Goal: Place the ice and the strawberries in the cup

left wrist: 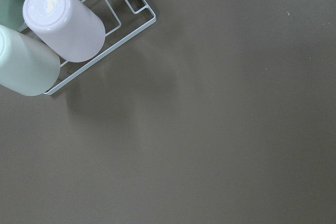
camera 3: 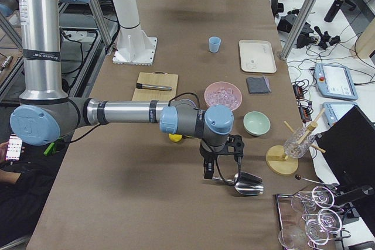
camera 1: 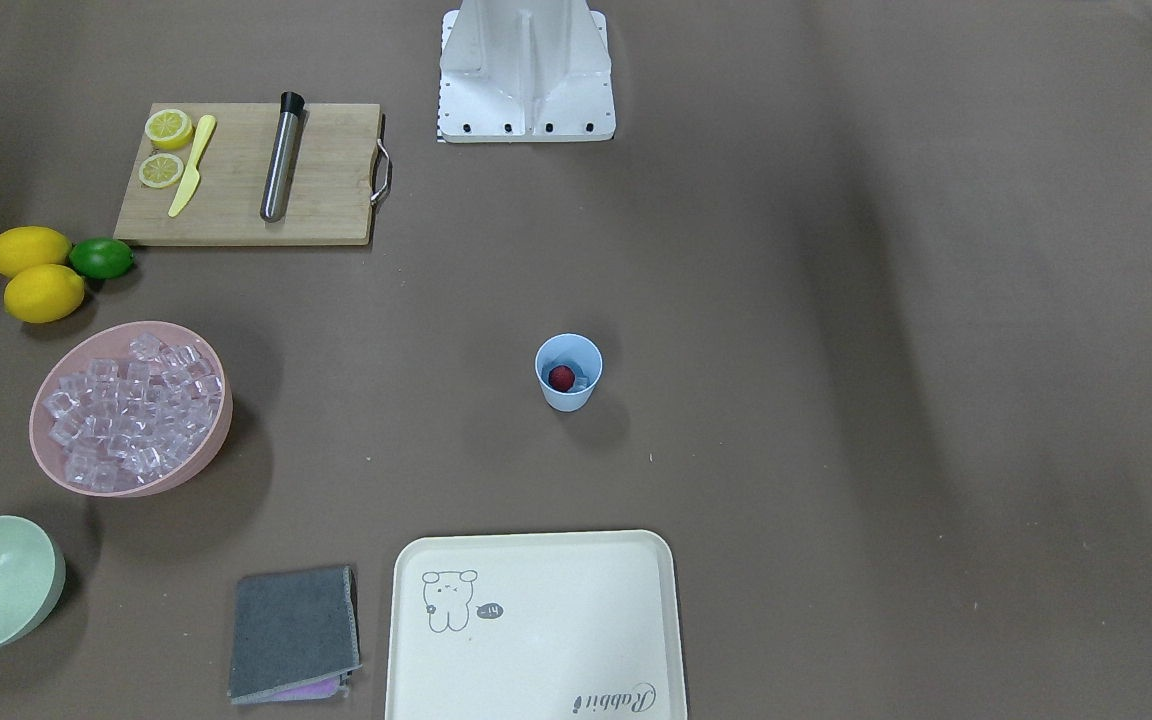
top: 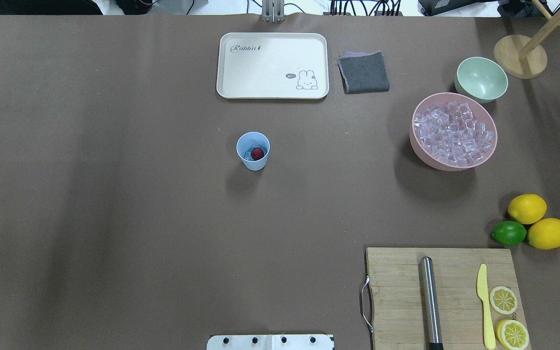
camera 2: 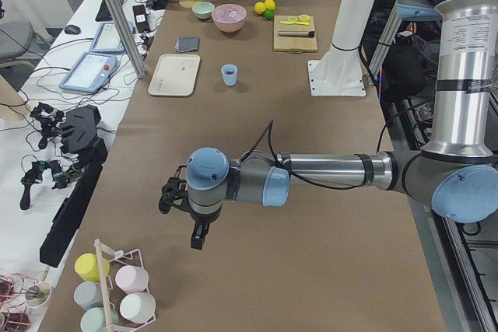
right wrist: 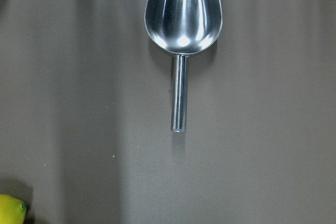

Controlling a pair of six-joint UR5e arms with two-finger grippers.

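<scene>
Blue cup [camera 1: 568, 372]: upright in the middle of the table, well apart from everything else, so you can't miss it.
Strawberry [camera 1: 561, 377]: down inside the cup, a red blob near the bottom.
Ice [camera 1: 131, 410]: nearly all of it is heaped in the pink bowl [camera 1: 198, 470]. There's also something clear and glossy in the cup right beside the strawberry, but you can't count cubes from these views.
Pink bowl spot: out on the robot's right side, near the green bowl [camera 1: 41, 590] and the lemons [camera 1: 36, 275].
Left gripper [camera 2: 187, 219]: way off at the table's left end, high over bare brown paper and close to the rack [left wrist: 126, 30] of upside-down mugs. Only the side view catches it, so I can't tell you whether the fingers are apart or together.
Right gripper [camera 3: 221, 165]: at the opposite end, pointing down right above the scoop [right wrist: 182, 19]. The scoop lies flat on the table with its handle towards the wrist camera. Same deal here, only a side view, so I can't tell how the fingers stand.
Other stuff: board [camera 1: 336, 190] carries a muddler [camera 1: 281, 160], a yellow knife [camera 1: 191, 168] and two lemon slices [camera 1: 165, 148]. The lime [camera 1: 102, 258] touches the lemons. A grey cloth [camera 1: 294, 632] sits just beside the tray [camera 1: 536, 560].
</scene>
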